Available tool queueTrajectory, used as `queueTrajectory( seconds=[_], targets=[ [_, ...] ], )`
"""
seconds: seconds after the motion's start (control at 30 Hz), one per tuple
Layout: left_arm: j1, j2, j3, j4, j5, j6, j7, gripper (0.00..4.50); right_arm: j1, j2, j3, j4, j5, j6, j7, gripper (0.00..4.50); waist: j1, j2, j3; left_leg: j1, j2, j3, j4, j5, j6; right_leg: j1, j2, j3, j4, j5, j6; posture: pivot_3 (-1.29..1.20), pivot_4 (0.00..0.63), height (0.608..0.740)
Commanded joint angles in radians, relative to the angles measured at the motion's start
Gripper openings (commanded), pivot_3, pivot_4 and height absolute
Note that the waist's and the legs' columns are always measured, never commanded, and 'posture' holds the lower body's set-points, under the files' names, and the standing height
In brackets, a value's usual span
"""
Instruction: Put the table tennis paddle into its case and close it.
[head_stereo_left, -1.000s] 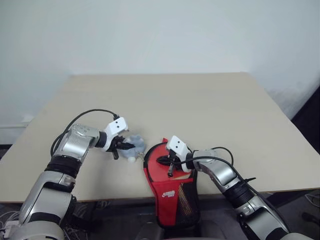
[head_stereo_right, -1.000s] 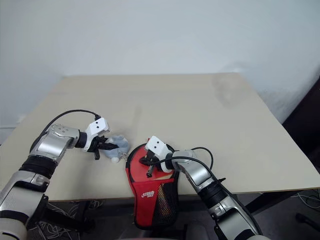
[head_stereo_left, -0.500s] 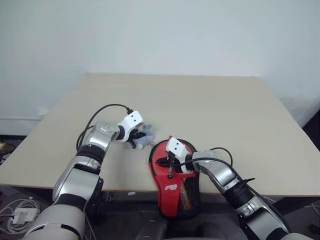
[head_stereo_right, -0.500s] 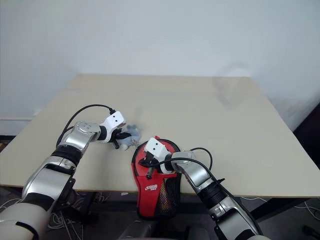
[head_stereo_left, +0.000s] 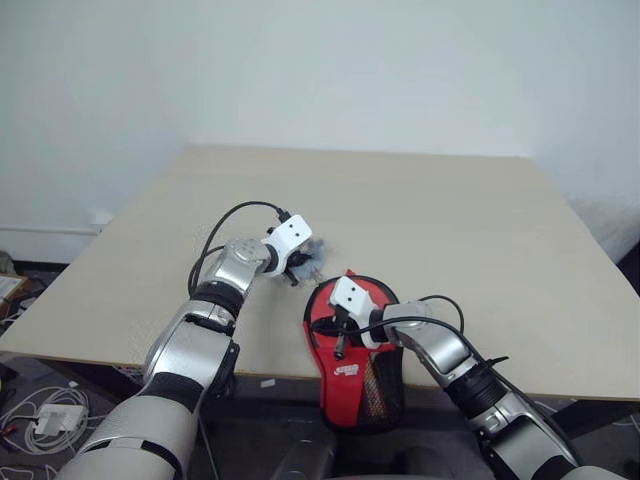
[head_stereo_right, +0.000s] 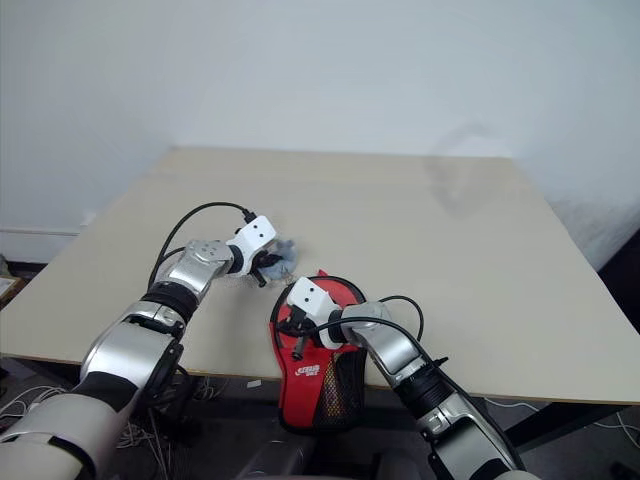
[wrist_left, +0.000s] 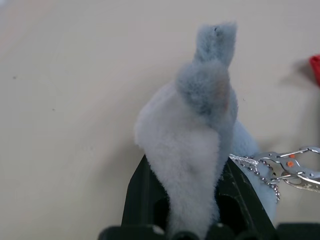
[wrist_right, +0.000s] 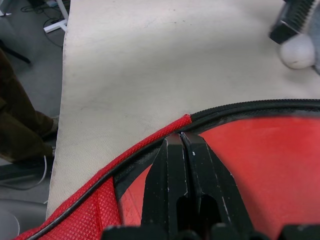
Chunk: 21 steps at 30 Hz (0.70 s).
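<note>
Grey plush now sits farther from the bench's near edge than a second ago: the left claw (head_stereo_left: 303, 268) has carried the fluffy grey-and-white keychain toy (wrist_left: 200, 130) rightward and farther across the bench (head_stereo_left: 450, 230), from right beside the pouch's left edge to just beyond its far-left rim. The right claw (head_stereo_left: 338, 330) has kept its place at the case's edge.

The left claw's black fingers (wrist_left: 145, 195) are parted only slightly, pinched around the lower part of the toy, whose small silver chain and clasp (wrist_left: 287, 167) dangle to one side. The right claw's fingers (wrist_right: 172, 175) are pressed fully together, tips resting at the black-edged zipper rim of the case where the red fabric lining meets it; whether they pinch the zipper pull or merely touch the edging cannot be told.

The case lies at the near edge of the bench, round end on the surface, its narrow end with white logo and black mesh panel hanging over the front edge. Its red face looks up.
</note>
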Motion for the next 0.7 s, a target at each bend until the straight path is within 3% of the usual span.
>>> queueTrajectory(
  seconds=[0.03,0.4,0.7],
  targets=[
    [-0.080,-0.023,0.036,-0.010,0.009,-0.051,0.108,0.33,0.007,0.002,0.011,0.000,-0.008,0.015,0.004,0.00,0.000,0.000,0.000,0.000,0.000,0.000,0.000,0.000,0.000,0.000,0.000,0.000,0.000,0.000,0.000,0.00,0.000,0.707],
    [-0.132,-0.098,0.045,0.045,0.042,-0.093,0.265,0.33,0.010,0.003,0.011,0.000,-0.010,0.018,0.002,0.00,-0.019,0.000,0.000,-0.001,-0.002,-0.003,0.002,0.000,0.000,0.000,0.001,0.001,-0.002,0.001,0.003,0.00,0.000,0.707],
    [-0.105,-0.125,0.033,0.017,0.046,-0.231,0.166,0.33,0.011,0.009,0.010,0.000,-0.010,0.020,-0.002,0.00,-0.022,0.000,0.000,-0.002,-0.003,-0.004,0.004,0.000,0.000,-0.001,0.001,0.001,-0.003,0.001,0.003,0.00,0.000,0.707]
  ],
)
